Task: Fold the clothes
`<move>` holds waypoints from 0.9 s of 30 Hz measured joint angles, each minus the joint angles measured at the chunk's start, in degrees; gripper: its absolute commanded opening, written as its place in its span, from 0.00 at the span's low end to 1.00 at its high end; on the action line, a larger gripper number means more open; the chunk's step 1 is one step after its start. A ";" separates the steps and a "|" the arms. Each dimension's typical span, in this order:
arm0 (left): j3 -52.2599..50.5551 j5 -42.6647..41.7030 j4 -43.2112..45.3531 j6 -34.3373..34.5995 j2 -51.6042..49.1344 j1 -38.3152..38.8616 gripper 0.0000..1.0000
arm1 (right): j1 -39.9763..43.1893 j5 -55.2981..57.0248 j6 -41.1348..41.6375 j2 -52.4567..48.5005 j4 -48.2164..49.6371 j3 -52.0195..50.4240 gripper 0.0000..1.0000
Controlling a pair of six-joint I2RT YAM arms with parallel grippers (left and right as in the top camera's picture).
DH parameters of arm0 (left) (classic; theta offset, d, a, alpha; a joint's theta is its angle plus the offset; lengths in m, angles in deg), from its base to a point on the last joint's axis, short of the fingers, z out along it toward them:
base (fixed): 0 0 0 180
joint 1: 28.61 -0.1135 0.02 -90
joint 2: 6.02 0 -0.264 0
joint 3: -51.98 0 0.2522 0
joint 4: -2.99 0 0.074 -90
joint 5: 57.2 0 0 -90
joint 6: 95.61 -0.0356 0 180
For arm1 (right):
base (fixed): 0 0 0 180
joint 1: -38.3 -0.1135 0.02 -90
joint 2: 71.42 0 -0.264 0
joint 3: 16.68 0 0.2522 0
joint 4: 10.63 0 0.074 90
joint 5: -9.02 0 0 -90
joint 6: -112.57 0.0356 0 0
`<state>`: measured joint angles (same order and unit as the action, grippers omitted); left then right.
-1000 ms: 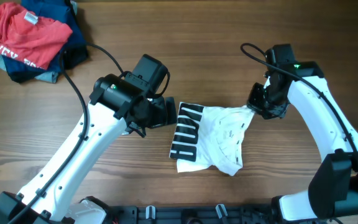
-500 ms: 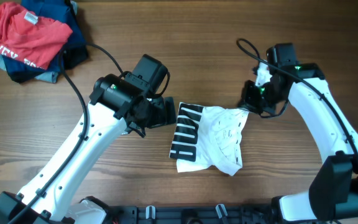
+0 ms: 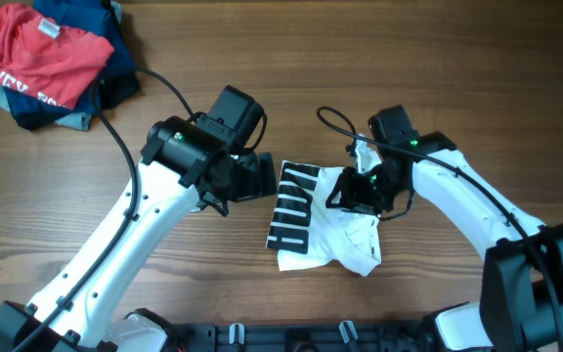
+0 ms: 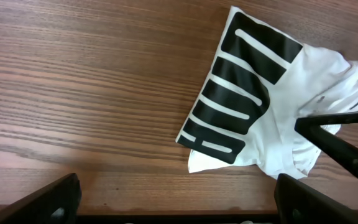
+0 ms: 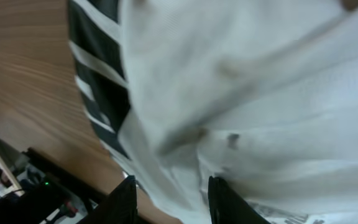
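Observation:
The white shirt [image 3: 325,230] lies crumpled in the middle of the wooden table, with a black block-letter print [image 3: 293,205] along its left side. It also shows in the left wrist view [image 4: 272,106] and fills the right wrist view [image 5: 247,93]. My right gripper [image 3: 352,193] is over the shirt's upper middle, part open at a fold of its white fabric [image 5: 169,199]. My left gripper [image 3: 259,177] is open and empty just left of the printed edge, with bare wood between its fingers [image 4: 176,199].
A pile with a red printed T-shirt [image 3: 37,54] on navy garments [image 3: 106,39] sits at the far left corner. The right arm's dark fingers [image 4: 340,143] reach over the shirt's right side. A black rail [image 3: 340,337] runs along the table's front edge.
My right gripper has moved left from the shirt's right corner to over its middle, pulling the white fabric with it. The left arm has not moved.

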<state>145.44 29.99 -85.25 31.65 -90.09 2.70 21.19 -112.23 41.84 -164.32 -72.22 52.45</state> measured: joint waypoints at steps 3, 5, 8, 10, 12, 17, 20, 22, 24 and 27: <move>0.00 0.00 -0.02 0.00 0.00 0.00 1.00 | 0.00 0.59 0.17 0.00 0.57 -0.63 0.41; 0.00 0.02 -0.09 0.00 0.00 0.00 1.00 | 0.00 0.76 0.15 0.00 1.20 -0.63 0.41; 0.00 0.00 -0.11 0.00 0.00 0.00 1.00 | 0.00 0.87 0.17 0.00 1.86 -0.66 0.41; 0.00 0.00 -0.11 0.00 0.00 0.00 1.00 | 0.00 0.87 0.44 0.00 2.38 -0.66 0.40; 0.00 0.00 -0.11 -0.02 0.00 0.00 1.00 | -0.07 0.85 1.20 0.00 3.54 -0.83 0.40; 0.00 0.00 -0.11 0.00 0.00 0.02 1.00 | -1.38 0.87 2.58 0.00 4.94 -1.79 0.40; 0.00 0.00 -0.11 0.00 0.00 0.02 1.00 | -1.64 0.87 3.41 0.00 5.16 -1.84 0.40; 0.00 0.02 -0.11 0.00 0.00 0.00 1.00 | -1.77 0.87 3.65 0.00 5.14 -1.84 0.37; 0.00 0.00 -0.13 0.00 0.00 0.00 1.00 | -2.16 0.90 4.09 0.00 5.40 -1.84 0.31; 0.00 0.00 -0.13 -0.02 0.00 0.00 1.00 | -2.49 2.01 5.11 0.00 5.51 -1.88 0.31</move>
<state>145.44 29.99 -85.38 31.63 -90.09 2.70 18.70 -110.22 46.95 -164.32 -66.72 50.57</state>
